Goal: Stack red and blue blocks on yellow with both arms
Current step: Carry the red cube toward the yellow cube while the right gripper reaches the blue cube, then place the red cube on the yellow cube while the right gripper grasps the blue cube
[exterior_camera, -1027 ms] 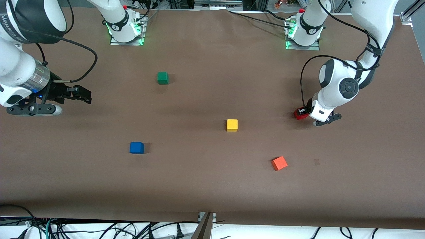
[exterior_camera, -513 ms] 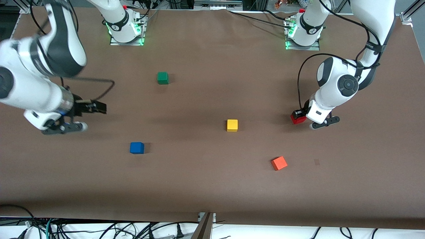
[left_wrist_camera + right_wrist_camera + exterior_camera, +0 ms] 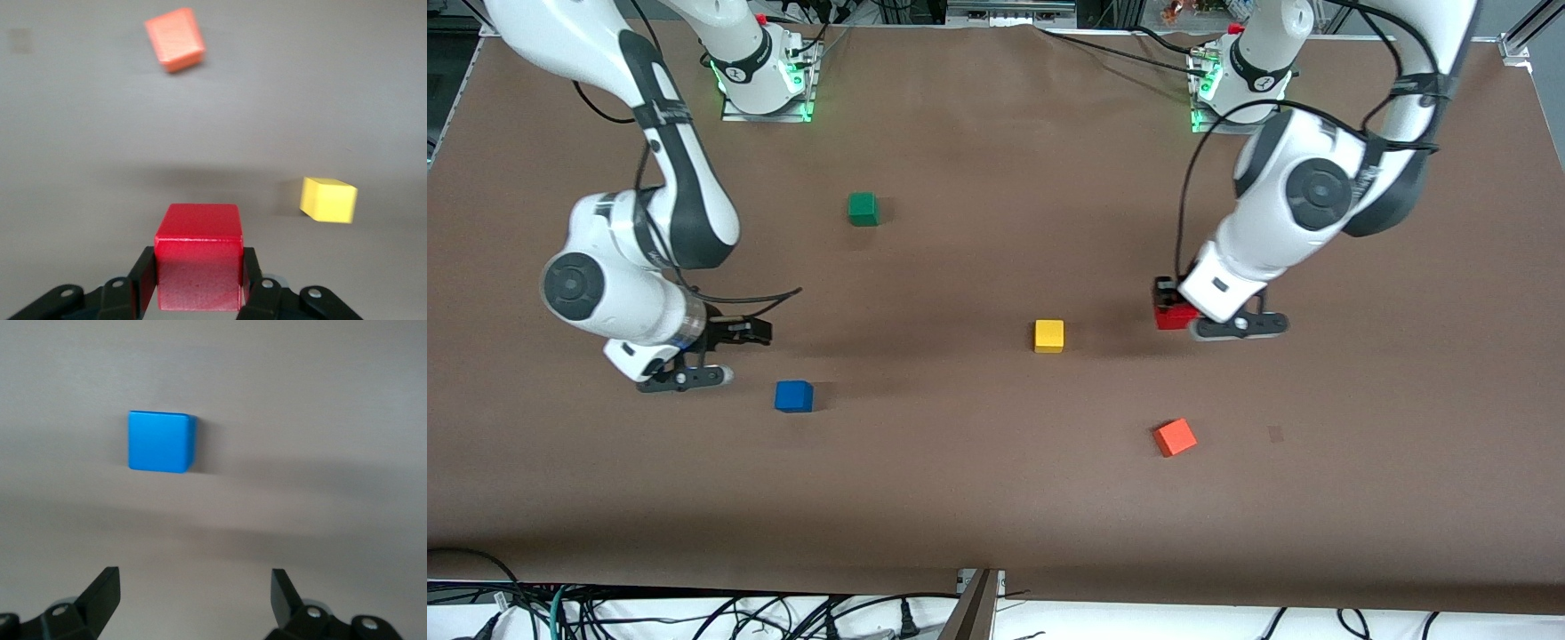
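Front view: left gripper [image 3: 1172, 313] clamps the red cube [image 3: 1167, 315] in the air, near the bare yellow cube [image 3: 1048, 336]. Right gripper [image 3: 193, 597], fingers spread and empty, hangs beside the untouched blue cube [image 3: 793, 396]; nothing stacked yet.

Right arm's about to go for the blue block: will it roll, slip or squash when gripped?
The blue block probably won't roll: it sits flat on the table. Its faces look matte, so slipping seems unlikely. It looks rigid, like the red block, which keeps its shape in the left gripper.

White arms [image 3: 1280, 231], black cables
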Action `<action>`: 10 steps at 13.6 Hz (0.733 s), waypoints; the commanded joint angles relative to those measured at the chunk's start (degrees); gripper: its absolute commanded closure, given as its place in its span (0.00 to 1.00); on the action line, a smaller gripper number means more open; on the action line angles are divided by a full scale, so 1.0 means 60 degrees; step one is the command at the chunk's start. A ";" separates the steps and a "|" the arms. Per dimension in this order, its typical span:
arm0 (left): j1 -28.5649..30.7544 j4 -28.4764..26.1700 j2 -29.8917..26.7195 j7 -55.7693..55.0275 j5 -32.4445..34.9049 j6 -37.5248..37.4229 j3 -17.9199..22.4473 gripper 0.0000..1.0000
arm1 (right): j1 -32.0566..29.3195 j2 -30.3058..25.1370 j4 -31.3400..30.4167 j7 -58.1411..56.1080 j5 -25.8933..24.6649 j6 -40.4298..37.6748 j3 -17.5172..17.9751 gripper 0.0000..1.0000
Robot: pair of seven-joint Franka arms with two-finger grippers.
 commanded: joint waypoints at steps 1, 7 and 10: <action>-0.0595 0.0790 0.0536 -0.0002 0.0309 -0.0211 0.0055 1.00 | 0.0208 0.0393 0.0212 0.0275 0.0585 0.0635 0.0064 0.00; -0.1943 0.1539 0.1590 -0.0704 0.1623 -0.0138 0.0070 1.00 | 0.0208 0.2137 0.1427 0.0275 0.0586 0.1796 0.0064 0.01; -0.2076 0.2179 0.2306 -0.0706 0.2315 0.0008 0.0069 1.00 | 0.0208 0.2782 0.2043 0.0552 0.0601 0.1810 0.0064 0.04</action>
